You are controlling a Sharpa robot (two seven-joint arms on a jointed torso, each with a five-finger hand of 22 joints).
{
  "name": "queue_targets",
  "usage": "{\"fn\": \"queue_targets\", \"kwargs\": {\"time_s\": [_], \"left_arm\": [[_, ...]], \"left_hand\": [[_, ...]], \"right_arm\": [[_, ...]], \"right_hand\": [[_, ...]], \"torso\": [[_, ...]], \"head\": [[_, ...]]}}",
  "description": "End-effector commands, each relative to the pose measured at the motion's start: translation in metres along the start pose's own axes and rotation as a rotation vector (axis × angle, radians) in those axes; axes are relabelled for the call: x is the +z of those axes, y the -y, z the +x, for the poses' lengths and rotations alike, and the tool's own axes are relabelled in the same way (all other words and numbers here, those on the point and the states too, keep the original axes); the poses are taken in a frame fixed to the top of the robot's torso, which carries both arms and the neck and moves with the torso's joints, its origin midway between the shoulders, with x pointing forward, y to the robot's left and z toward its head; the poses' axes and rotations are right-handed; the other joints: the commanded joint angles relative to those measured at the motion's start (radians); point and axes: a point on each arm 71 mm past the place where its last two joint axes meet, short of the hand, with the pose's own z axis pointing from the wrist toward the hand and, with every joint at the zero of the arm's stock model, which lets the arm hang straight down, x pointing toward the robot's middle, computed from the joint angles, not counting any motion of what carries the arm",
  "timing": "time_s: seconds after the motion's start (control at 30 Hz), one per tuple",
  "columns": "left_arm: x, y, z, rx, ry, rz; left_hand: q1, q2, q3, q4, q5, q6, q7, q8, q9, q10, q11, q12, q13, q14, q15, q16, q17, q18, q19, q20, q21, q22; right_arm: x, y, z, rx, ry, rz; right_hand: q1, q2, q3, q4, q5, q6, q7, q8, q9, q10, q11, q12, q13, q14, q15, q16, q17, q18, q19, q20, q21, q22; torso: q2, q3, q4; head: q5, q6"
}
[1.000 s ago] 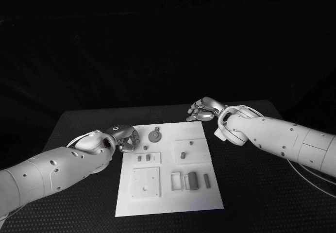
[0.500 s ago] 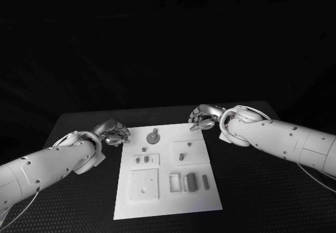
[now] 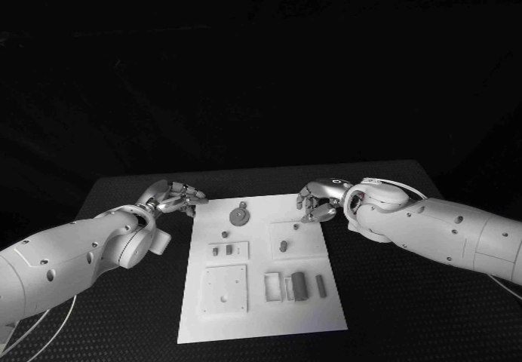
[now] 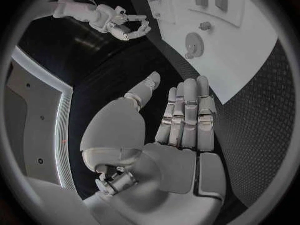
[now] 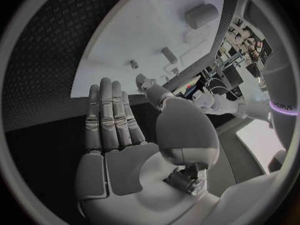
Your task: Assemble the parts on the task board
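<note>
Two empty hands, left robot hand (image 3: 174, 197), right robot hand (image 3: 319, 198), fingers extended

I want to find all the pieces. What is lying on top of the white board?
On the task board lie small grey parts: a round disc at the far end and upright blocks nearer the robot. The right hand covers the board's far right corner, but none of the parts is hidden.

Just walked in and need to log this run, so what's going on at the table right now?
The robot is set to assemble small parts on the white task board. Neither hand holds anything. The left hand is open beside the board's far left corner, the right hand is open over its far right corner. The parts sit on the board untouched, among them a round piece near the far edge and upright blocks nearer the robot.
</note>
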Motion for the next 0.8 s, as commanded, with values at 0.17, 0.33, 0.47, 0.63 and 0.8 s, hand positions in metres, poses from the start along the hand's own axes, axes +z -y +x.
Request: {"fn": "queue_targets", "kwargs": {"time_s": [0.17,0.33,0.47,0.63,0.8], "left_arm": [[0.002,0.005,0.005,-0.064,-0.025,0.030],[0.002,0.004,0.005,-0.064,-0.024,0.027],[0.002,0.004,0.004,-0.063,-0.021,0.026],[0.003,0.004,0.004,-0.063,-0.021,0.024],[0.003,0.005,0.006,-0.064,-0.025,0.026]], "left_hand": [[0.013,0.011,-0.019,0.001,-0.004,-0.014,0.002,0.005,0.000,-0.015,0.002,-0.001,0.001,0.011,0.000,-0.009,0.003,-0.006,0.019,-0.005,-0.008,-0.006],[0.014,0.011,-0.021,0.001,-0.004,-0.015,0.002,0.005,0.000,-0.016,0.003,-0.001,0.002,0.011,0.001,-0.010,0.004,-0.006,0.020,-0.005,-0.010,-0.007],[0.015,0.013,-0.024,0.002,-0.004,-0.018,0.004,0.004,0.000,-0.018,0.003,-0.001,0.002,0.013,0.001,-0.011,0.004,-0.006,0.022,-0.006,-0.011,-0.008],[0.018,0.015,-0.030,0.002,-0.004,-0.019,0.004,0.005,-0.001,-0.019,0.002,0.000,0.003,0.022,-0.001,-0.008,0.008,-0.004,0.033,-0.007,-0.009,-0.008],[0.019,0.016,-0.034,0.002,-0.004,-0.020,0.004,0.006,-0.001,-0.020,0.001,0.001,0.003,0.027,-0.001,-0.006,0.010,-0.003,0.038,-0.008,-0.009,-0.008]], "right_arm": [[0.001,-0.009,0.013,-0.082,-0.015,-0.032],[0.003,-0.015,0.019,-0.105,-0.030,-0.043],[0.005,-0.017,0.023,-0.114,-0.040,-0.038],[0.006,-0.017,0.025,-0.110,-0.030,-0.037],[0.006,-0.020,0.031,-0.122,-0.033,-0.044]], "right_hand": [[0.011,-0.012,0.005,-0.001,0.002,0.020,-0.014,0.010,-0.001,-0.045,0.034,-0.069,-0.031,0.031,-0.012,0.003,0.022,0.019,0.033,0.000,0.007,0.000],[0.021,-0.010,0.008,-0.002,0.002,0.029,-0.021,0.012,-0.006,-0.035,0.037,-0.105,-0.051,0.053,-0.017,0.000,0.039,0.021,0.057,-0.006,0.012,0.004],[0.030,-0.006,0.010,-0.003,0.002,0.042,-0.021,0.017,-0.008,-0.029,0.038,-0.123,-0.061,0.054,-0.016,-0.007,0.046,0.021,0.060,-0.008,0.010,0.005],[0.032,-0.012,0.006,-0.003,0.002,0.052,-0.021,0.019,-0.012,-0.073,0.062,-0.172,-0.087,0.021,0.006,-0.034,0.049,0.014,0.033,-0.003,-0.004,0.007],[0.063,-0.017,0.012,-0.005,0.002,0.013,-0.028,-0.006,-0.028,-0.118,0.081,-0.214,-0.111,-0.015,0.025,-0.059,0.054,0.004,-0.007,0.001,-0.024,0.009]], "torso": [[0.000,0.0003,0.0008],[0.000,0.0003,0.0004],[0.000,0.0001,-0.0003],[0.000,0.0003,0.0004],[0.000,-0.0010,0.0002]], "head": [[0.003,-0.005],[0.007,-0.009],[0.006,-0.008],[0.007,-0.013],[0.006,-0.015]]}}
